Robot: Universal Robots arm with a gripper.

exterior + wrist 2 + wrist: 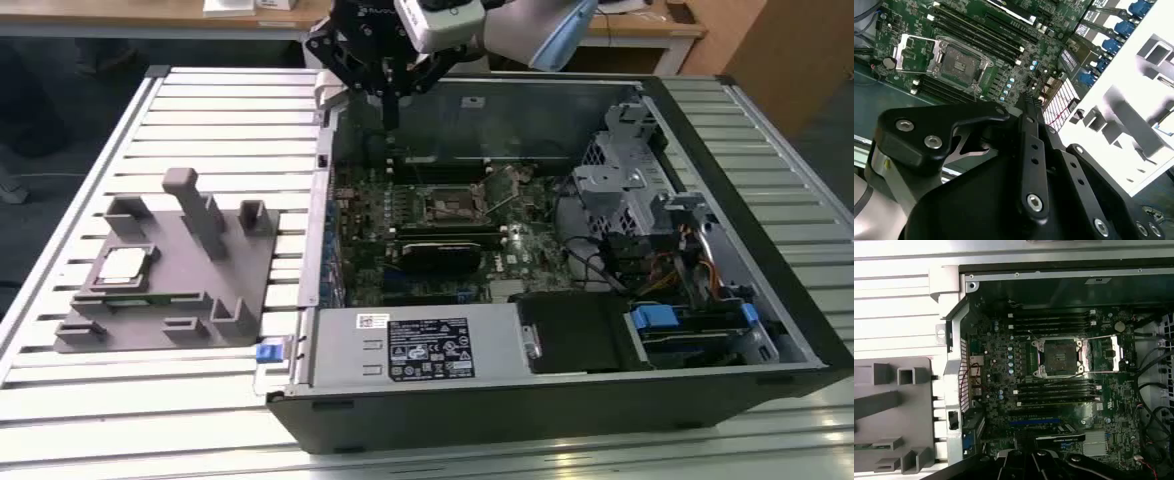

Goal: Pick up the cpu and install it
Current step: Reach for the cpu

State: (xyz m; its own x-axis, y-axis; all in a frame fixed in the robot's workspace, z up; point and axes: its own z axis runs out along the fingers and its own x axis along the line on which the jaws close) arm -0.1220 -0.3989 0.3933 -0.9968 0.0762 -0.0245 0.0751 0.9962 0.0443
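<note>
**Workcell Status**

You find the cpu (123, 265) lying flat, silvery top up, in a recess of the grey fixture (160, 300). The fixture sits on the slatted counter (200, 120) at the exterior view's left, just beside the open computer case (561, 410). The cpu is well apart from the end effector (391, 112).

The end effector hangs over the far part of the case, toward the exterior view's left. It points down at the motherboard (374, 230). Its fingers (1029, 107) are pressed together and pinch nothing.

In the first wrist view, locate the socket (1060, 356) near the middle of the motherboard. It holds no chip. Its metal retention frame (1102, 354) is swung open and stands tilted up beside it.

In the exterior view, note the black expansion card (447, 255) mounted just on the near side of the socket. The power supply (414, 345) sits against the near wall of the case.
</note>
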